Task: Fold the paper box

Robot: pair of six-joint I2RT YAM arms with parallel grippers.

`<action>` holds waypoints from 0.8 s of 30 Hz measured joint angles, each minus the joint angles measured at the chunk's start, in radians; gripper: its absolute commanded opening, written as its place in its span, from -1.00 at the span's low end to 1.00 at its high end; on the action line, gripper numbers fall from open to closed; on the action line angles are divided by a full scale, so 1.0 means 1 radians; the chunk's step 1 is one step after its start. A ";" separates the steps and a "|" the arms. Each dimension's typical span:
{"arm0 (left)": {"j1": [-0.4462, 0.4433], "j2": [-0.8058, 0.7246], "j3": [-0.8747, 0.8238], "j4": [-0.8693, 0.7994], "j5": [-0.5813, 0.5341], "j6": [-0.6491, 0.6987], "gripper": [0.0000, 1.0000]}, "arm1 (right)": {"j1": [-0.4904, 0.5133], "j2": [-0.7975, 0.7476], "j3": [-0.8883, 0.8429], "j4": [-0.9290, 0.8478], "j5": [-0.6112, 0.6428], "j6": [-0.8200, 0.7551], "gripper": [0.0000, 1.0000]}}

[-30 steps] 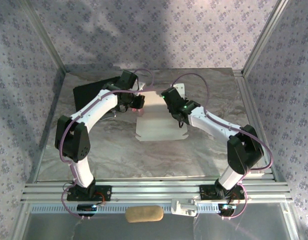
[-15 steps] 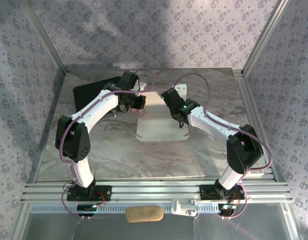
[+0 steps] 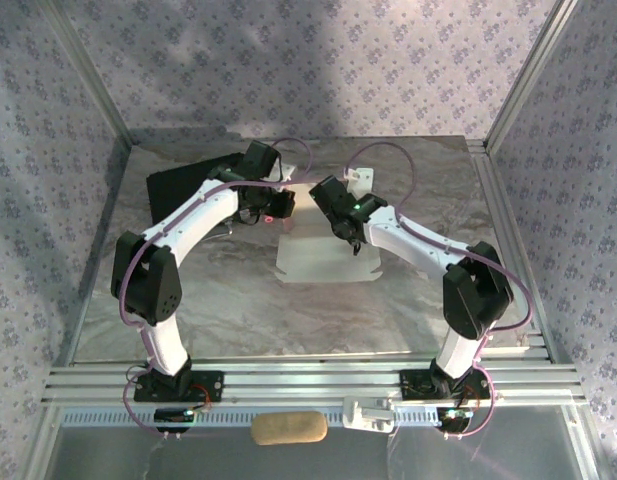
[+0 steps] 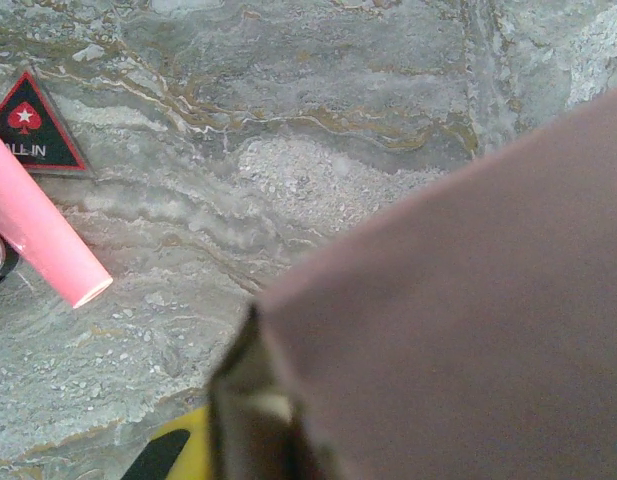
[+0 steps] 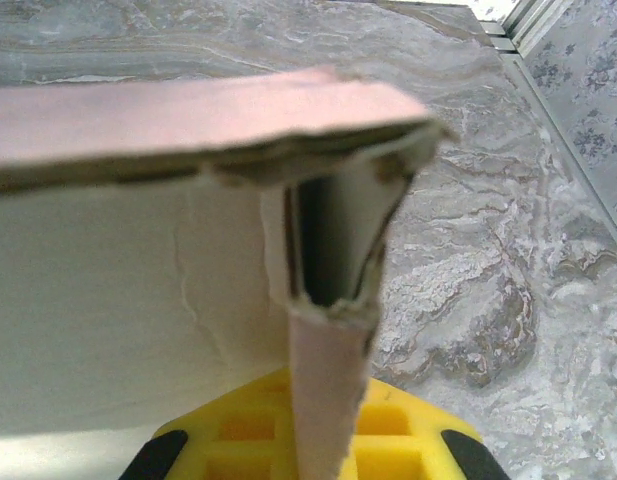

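Pale pink paper box (image 3: 323,258) lies at the middle of the marbled table (image 3: 238,300), its far-left corner pinched in the left gripper (image 3: 277,207), an upright flap (image 5: 323,400) clamped tight in the right gripper (image 3: 355,242).

Paper box (image 4: 468,320) flap looming close, marble tabletop (image 4: 288,120), pink tube (image 4: 38,230), black triangular sticker (image 4: 28,125)
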 measured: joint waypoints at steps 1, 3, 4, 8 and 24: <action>0.001 0.000 0.000 0.000 0.000 0.000 -1.00 | 0.000 0.000 0.000 0.005 -0.005 0.000 -0.85; 0.002 0.000 0.000 -0.003 -0.005 0.000 -1.00 | -0.005 -0.010 -0.010 0.025 -0.027 -0.020 -0.57; 0.003 0.000 0.000 -0.006 -0.007 -0.001 -1.00 | -0.010 -0.020 -0.021 0.037 -0.042 -0.036 -0.42; 0.004 0.000 0.002 -0.009 -0.019 -0.011 -1.00 | -0.039 -0.079 -0.072 0.081 -0.138 -0.084 -0.08; 0.003 0.000 0.057 -0.034 -0.035 -0.042 -1.00 | -0.074 -0.133 -0.076 0.131 -0.277 -0.108 -0.22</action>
